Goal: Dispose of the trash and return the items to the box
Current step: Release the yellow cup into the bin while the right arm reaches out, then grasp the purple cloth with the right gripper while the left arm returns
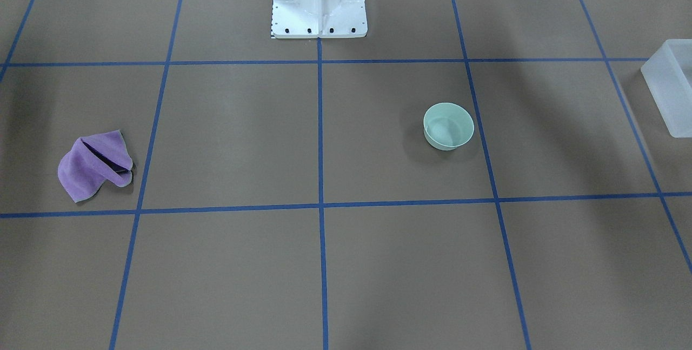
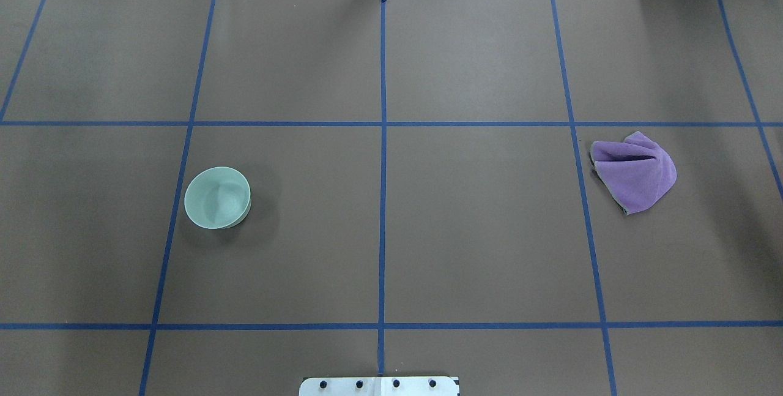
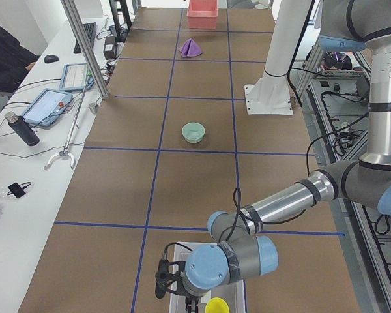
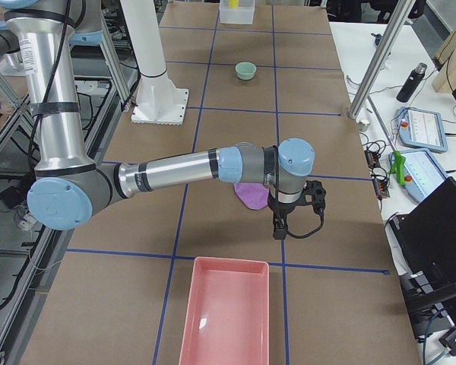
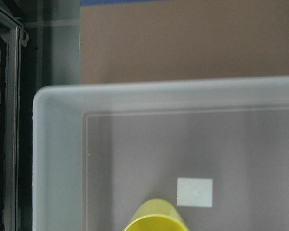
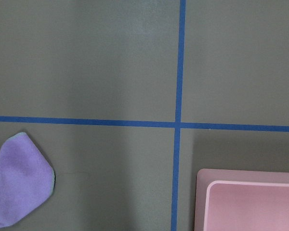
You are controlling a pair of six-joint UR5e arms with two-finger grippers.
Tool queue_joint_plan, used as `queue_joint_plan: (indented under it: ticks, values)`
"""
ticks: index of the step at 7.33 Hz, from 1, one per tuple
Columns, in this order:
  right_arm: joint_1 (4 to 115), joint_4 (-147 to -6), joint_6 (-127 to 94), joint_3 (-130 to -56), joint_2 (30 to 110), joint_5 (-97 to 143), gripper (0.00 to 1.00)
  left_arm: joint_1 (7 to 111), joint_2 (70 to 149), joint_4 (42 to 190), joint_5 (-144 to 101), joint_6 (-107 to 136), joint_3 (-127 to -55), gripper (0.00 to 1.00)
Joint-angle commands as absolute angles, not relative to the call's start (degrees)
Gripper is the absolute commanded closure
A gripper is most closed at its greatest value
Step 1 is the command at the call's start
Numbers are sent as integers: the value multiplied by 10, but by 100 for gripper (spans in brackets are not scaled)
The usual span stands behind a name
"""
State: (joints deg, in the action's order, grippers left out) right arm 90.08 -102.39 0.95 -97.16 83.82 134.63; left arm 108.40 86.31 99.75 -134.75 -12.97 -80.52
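Note:
The pale mint-green bowl (image 1: 448, 126) stands upright and empty on the brown table, also in the overhead view (image 2: 218, 197). The yellow cup (image 5: 156, 217) stands inside the translucent white box (image 5: 58, 159) beside a white label. The box also shows at the right edge of the front view (image 1: 670, 87). My left gripper (image 3: 189, 301) hangs over the box next to the cup (image 3: 217, 305); I cannot tell if it is open. My right gripper (image 4: 280, 226) hangs above the table beside a purple cloth (image 4: 251, 195); I cannot tell if it is open.
The crumpled purple cloth (image 2: 636, 171) lies on the right side of the table. A pink bin (image 4: 224, 313) stands at the right end, its corner in the right wrist view (image 6: 250, 202). The white robot base (image 1: 319, 4) stands at mid-table.

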Motion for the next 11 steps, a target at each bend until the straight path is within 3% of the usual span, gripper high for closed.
queue_joint_plan:
  ticks: [1, 4, 8, 11]
  values:
    - [897, -1023, 10, -972, 845, 1345, 0, 1023, 898, 941, -1367, 74, -929, 2]
    - [783, -907, -179, -967, 843, 1342, 0, 939, 897, 945, -1367, 225, -1010, 2]
    - [667, -788, -388, -968, 837, 1341, 0, 863, 893, 1054, -1364, 381, -1013, 2]
    - [614, -772, -408, -968, 836, 1339, 0, 820, 893, 1085, -1346, 418, -1008, 2]
